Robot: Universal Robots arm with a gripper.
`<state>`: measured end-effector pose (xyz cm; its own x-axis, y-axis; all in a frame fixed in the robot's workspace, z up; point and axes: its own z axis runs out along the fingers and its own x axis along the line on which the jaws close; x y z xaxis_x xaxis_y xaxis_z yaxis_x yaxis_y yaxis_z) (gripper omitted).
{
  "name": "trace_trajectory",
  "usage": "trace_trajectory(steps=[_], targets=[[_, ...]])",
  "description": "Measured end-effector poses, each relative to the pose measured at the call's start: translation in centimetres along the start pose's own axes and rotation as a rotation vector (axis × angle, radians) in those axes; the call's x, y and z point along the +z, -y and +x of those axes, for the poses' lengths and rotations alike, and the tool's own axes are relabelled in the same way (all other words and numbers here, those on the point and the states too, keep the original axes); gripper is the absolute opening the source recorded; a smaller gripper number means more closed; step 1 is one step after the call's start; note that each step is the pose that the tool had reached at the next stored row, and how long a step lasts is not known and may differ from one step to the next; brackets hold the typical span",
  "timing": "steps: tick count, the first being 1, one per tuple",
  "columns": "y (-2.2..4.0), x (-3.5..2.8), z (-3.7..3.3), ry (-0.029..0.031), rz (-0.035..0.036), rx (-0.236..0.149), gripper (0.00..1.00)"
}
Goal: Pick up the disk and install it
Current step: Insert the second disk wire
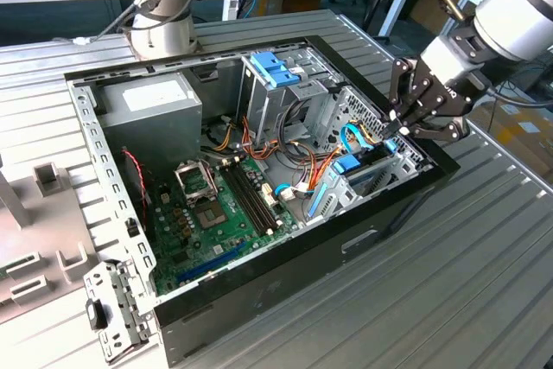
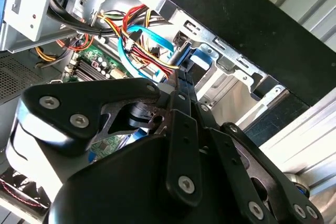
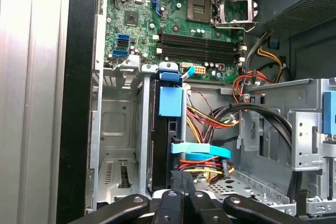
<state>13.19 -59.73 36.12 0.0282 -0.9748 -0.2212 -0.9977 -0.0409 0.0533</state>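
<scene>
The disk (image 3: 161, 156) stands on edge as a dark slab in a slot of the metal drive bay (image 3: 122, 129), and its label is hidden. A bright blue plastic latch (image 3: 169, 99) sits over it. In the exterior view the bay (image 1: 367, 174) lies at the right end of the open computer case (image 1: 346, 239). My gripper (image 1: 396, 127) hangs over that end. Its black fingers are shut against each other with nothing between them, their tips (image 3: 181, 182) at the near end of the slab. The second wrist view shows the gripper (image 2: 181, 77) just above the blue cables.
Red, yellow and blue cables (image 3: 210, 156) bunch beside the bay. Further in lie the green motherboard (image 1: 216, 205) and the grey power-supply box (image 1: 151, 97). A second bay with a blue latch (image 1: 275, 69) stands at the back. A loose metal bracket (image 1: 112, 313) lies outside the case.
</scene>
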Motion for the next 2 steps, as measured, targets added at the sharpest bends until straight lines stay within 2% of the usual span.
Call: trace_trajectory(steps=[2], targets=[[0.00,0.00,0.00,0.0000,0.0000,0.000,0.11]])
